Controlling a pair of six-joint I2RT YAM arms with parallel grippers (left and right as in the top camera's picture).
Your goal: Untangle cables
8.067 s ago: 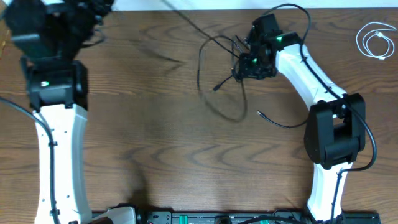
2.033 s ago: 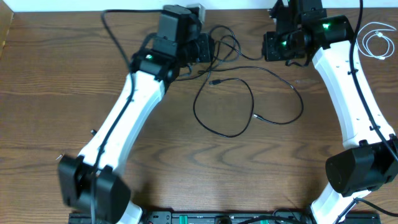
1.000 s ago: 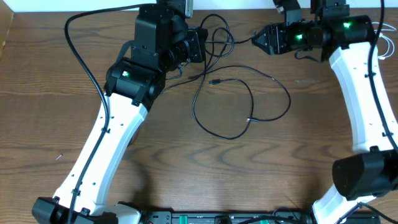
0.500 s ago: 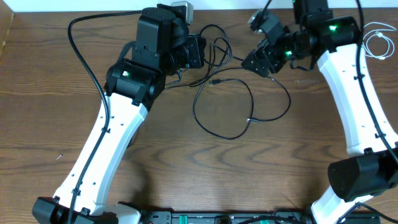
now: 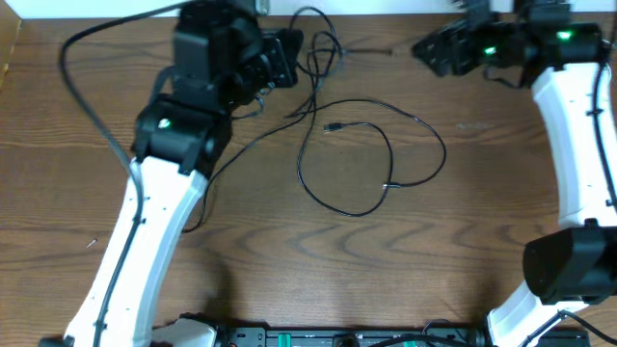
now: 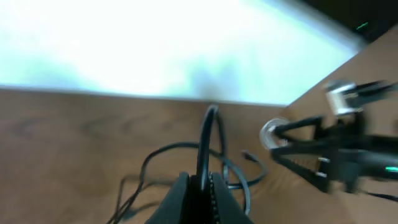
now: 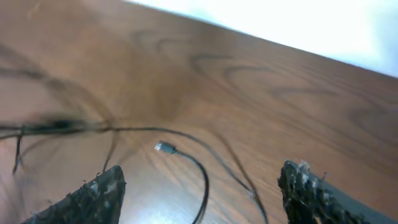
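Our left pincer (image 6: 199,182) is pinched fully shut on a black cable (image 6: 208,134), which rises in a bow from between its fingers. Our right pincer (image 7: 202,175) stands wide apart with nothing in it, above the table (image 7: 261,81). From overhead we see the left pincer near the table's 12 o'clock edge amid a small snarl of cable. Toward 5 o'clock from it a big loose loop lies flat at mid-table, a plug (image 5: 333,126) inside it. The right pincer hovers at 1 o'clock, apart from the cable.
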